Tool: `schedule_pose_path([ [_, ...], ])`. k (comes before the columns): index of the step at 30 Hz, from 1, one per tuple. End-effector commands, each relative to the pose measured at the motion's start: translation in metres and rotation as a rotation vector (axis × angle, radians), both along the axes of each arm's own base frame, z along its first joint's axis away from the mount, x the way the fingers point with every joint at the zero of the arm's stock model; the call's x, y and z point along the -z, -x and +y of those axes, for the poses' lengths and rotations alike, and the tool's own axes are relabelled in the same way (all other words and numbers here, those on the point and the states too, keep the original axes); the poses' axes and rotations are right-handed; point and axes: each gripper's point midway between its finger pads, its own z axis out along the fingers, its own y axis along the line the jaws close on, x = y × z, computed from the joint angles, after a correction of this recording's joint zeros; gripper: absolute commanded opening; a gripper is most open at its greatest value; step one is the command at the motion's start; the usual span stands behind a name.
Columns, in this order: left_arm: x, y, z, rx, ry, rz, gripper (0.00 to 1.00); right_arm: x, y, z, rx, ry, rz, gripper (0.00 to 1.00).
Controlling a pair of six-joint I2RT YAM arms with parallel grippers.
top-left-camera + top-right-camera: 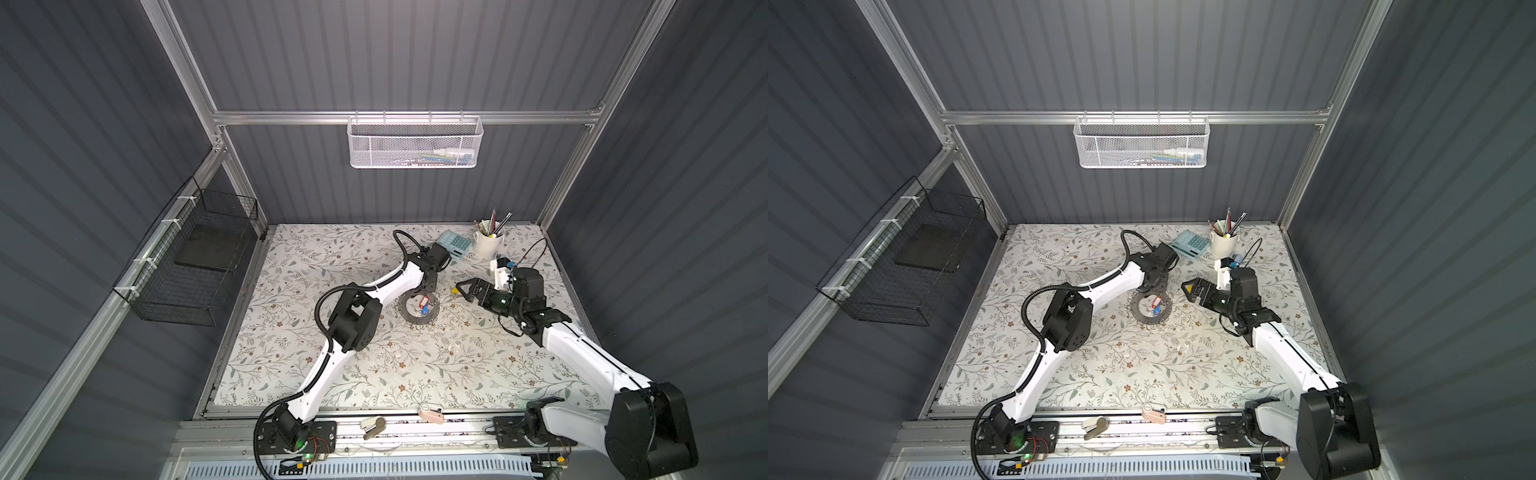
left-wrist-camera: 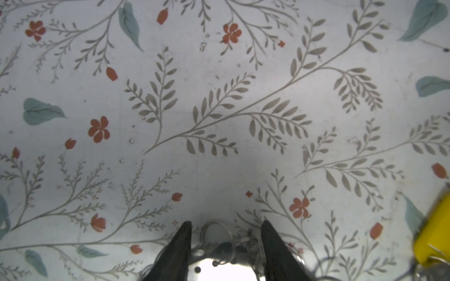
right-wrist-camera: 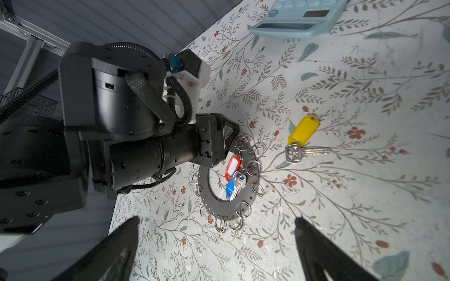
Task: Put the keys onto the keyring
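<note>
My left gripper (image 2: 226, 222) is part-spread astride the keyring (image 3: 226, 209) rim; I'd clamp it firm; my right gripper (image 3: 216, 219), spread wide, I'd close on the yellow key (image 3: 302, 132) by its tag.

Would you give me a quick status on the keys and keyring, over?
Left gripper open over keyring rim loops. Right gripper open, empty. Yellow-tagged key loose beside ring; red-tagged key and blue-tagged key inside it. Nothing in the way.

Inside the flat grey keyring (image 3: 226, 208) lie red- and blue-tagged keys (image 3: 234, 178); the yellow-tagged key (image 3: 302, 132) lies outside, nearby.
</note>
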Motion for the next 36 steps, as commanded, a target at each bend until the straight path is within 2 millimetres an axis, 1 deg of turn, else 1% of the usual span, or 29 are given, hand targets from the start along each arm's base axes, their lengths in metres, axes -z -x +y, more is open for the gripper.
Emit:
schedule_pose_path([
  [1,0.007,0.006,0.008,-0.019,-0.060,0.012,0.41,0.001,0.005,0.001,-0.014,0.003,-0.003,0.99],
  [4,0.007,0.010,0.011,-0.020,-0.082,0.011,0.33,0.003,0.004,0.001,-0.015,-0.002,0.004,0.99],
  [6,0.004,0.011,0.011,-0.018,-0.082,0.009,0.30,0.003,0.004,0.003,-0.019,-0.008,0.007,0.99],
  [8,-0.001,0.012,0.004,0.005,-0.069,0.001,0.29,0.004,0.004,0.003,-0.022,-0.011,0.009,0.99],
  [10,-0.006,0.014,-0.006,0.038,-0.041,-0.006,0.28,0.005,0.003,0.003,-0.021,-0.013,0.011,0.99],
  [14,-0.006,0.026,-0.021,0.079,-0.003,0.026,0.27,0.004,0.004,0.003,-0.022,-0.013,0.011,0.99],
  [16,-0.004,0.037,-0.027,0.105,0.004,0.044,0.26,0.004,0.005,0.003,-0.020,-0.008,0.009,0.99],
  [21,0.003,0.069,-0.032,0.134,0.023,0.107,0.24,0.005,0.007,0.002,-0.017,-0.007,0.011,0.99],
  [25,-0.001,0.100,-0.040,0.186,0.031,0.134,0.24,0.006,0.006,0.001,-0.015,-0.006,0.012,0.99],
  [28,-0.005,0.121,-0.043,0.217,0.036,0.159,0.24,0.005,0.006,0.001,-0.012,-0.005,0.010,0.99],
  [31,-0.014,0.134,-0.044,0.255,0.067,0.171,0.25,0.002,0.004,0.000,-0.006,0.000,0.003,0.99],
  [32,-0.021,0.136,-0.048,0.277,0.096,0.163,0.25,0.002,0.003,-0.001,-0.004,-0.001,0.002,0.99],
  [33,-0.030,0.136,-0.052,0.302,0.129,0.143,0.27,0.000,0.003,-0.001,-0.002,-0.003,-0.002,0.99],
  [36,-0.068,0.130,-0.058,0.350,0.203,0.041,0.33,-0.003,0.000,-0.003,0.003,-0.002,-0.010,0.99],
])
